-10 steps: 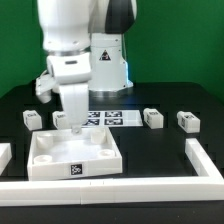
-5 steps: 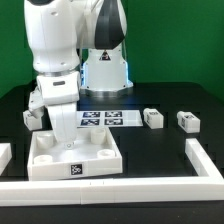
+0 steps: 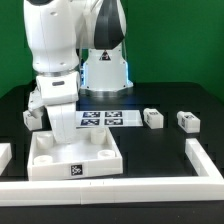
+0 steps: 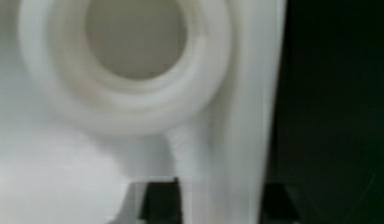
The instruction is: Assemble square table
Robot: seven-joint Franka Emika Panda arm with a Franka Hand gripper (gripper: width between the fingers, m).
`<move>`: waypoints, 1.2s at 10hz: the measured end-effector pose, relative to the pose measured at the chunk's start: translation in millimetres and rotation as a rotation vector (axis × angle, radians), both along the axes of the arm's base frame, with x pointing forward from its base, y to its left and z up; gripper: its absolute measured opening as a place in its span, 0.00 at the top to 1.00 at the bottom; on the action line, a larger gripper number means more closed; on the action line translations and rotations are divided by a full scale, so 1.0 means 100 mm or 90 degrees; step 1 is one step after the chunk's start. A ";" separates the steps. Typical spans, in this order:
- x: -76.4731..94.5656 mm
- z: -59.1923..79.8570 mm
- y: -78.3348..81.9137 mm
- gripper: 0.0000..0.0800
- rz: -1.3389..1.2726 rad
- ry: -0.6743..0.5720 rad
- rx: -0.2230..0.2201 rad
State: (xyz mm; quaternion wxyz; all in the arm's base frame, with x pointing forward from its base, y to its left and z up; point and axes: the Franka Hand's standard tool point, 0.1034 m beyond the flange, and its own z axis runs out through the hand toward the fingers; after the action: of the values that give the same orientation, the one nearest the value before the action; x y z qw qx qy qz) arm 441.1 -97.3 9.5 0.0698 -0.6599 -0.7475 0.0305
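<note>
Gripper (image 3: 62,138) low at square table (image 3: 45,162) far rim, beside corner socket (image 4: 136,45).

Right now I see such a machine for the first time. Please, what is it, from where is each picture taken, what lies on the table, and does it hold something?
The white machine is a robot arm with a two-finger gripper. One picture comes from a camera off the arm, the close one from its wrist. On the black table lie a square tabletop, four leg blocks, the marker board and white rails. The gripper is down at the tabletop's rim, near a round socket; whether it grips is unclear.
</note>
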 end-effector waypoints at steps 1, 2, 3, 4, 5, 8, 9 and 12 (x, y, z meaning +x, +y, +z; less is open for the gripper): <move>0.01 0.01 0.00 0.92 0.000 -0.002 0.000; 0.03 0.01 0.00 0.92 0.000 -0.007 -0.001; 0.03 0.01 -0.01 0.92 0.000 -0.009 -0.002; 0.03 0.01 -0.01 0.92 0.000 -0.010 -0.002; 0.04 0.01 -0.01 0.92 0.000 -0.010 -0.002; 0.05 0.02 0.04 0.92 -0.014 -0.010 -0.003; 0.11 0.03 0.25 0.92 -0.056 -0.011 -0.006; 0.41 0.05 0.95 0.92 -0.098 -0.015 -0.001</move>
State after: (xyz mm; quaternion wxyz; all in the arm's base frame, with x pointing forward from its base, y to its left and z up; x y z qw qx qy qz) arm 482.3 -2.0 14.9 0.0627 -0.7158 -0.6952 0.0176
